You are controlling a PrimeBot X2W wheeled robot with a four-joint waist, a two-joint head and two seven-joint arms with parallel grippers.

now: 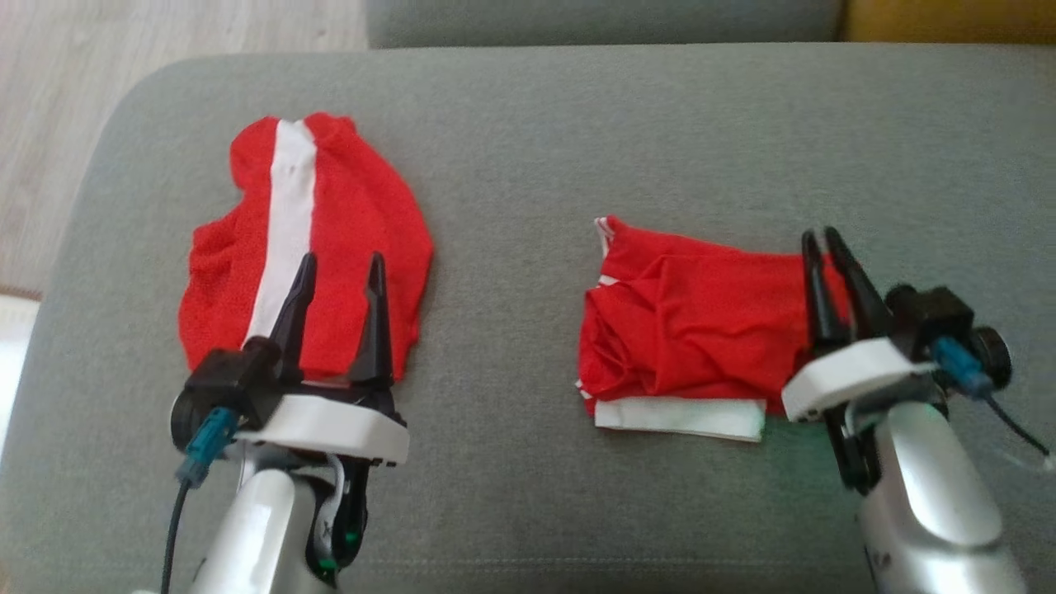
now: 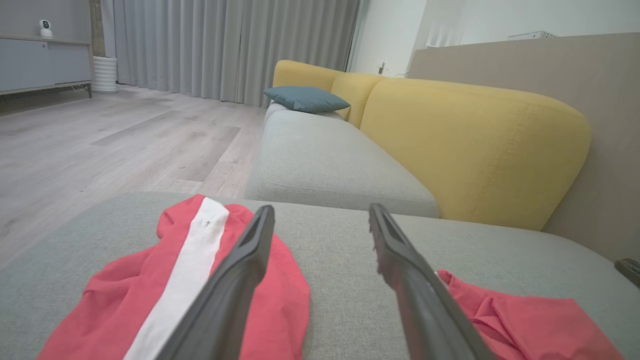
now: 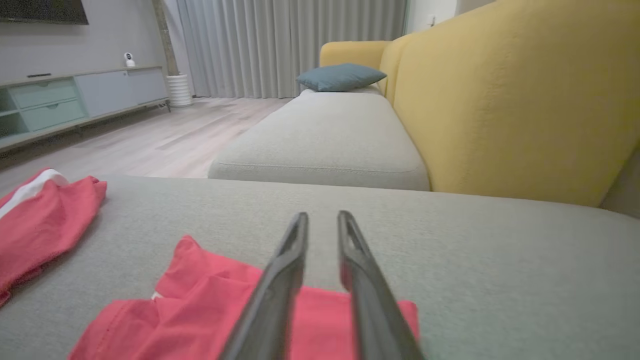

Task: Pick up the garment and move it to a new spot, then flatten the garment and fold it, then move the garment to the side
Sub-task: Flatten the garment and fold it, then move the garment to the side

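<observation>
The head view looks steeply down from close above the grey cushion (image 1: 528, 124). Both wrist views sit low just over it, facing along it toward the yellow sofa back (image 2: 475, 145) and curtains (image 2: 225, 45). All three share the striped red garment (image 1: 330, 214) and the crumpled red garment (image 1: 693, 322).

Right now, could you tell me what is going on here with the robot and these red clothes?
A two-armed robot is working on red garments on a grey sofa cushion. Its left gripper hangs wide open over the crumpled striped garment, gripping nothing. Its right gripper, fingers only slightly parted, sits at the right edge of the roughly folded garment and does not appear to hold it.
</observation>
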